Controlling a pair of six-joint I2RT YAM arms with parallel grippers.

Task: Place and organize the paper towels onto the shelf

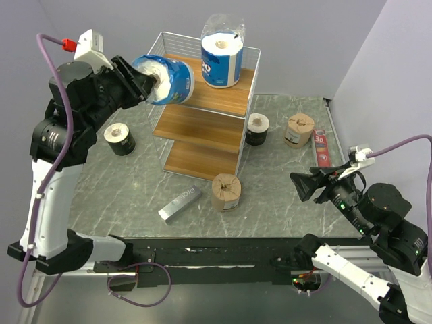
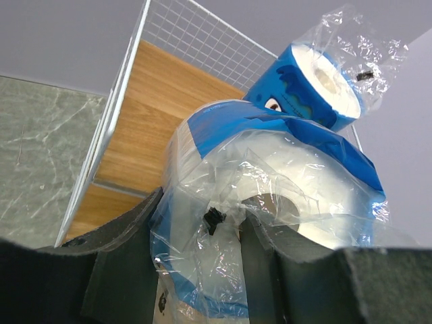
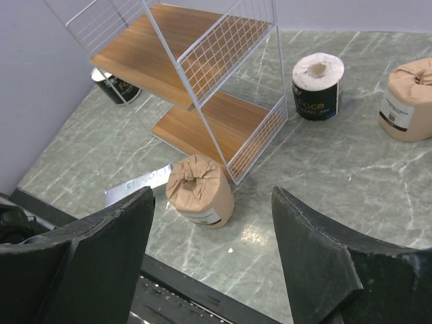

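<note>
Grey marbled table (image 1: 135,182) | crinkly plastic-wrapped blue roll (image 1: 169,79) | wire-framed wooden shelf (image 1: 202,128)

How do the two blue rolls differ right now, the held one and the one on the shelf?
The held blue roll is in the air, gripped by the left gripper; the shelved blue roll rests on the top board of the shelf. The held blue roll is tipped on its side; the shelved blue roll stands upright, core up. Both have blue print and clear plastic wrap.
</note>
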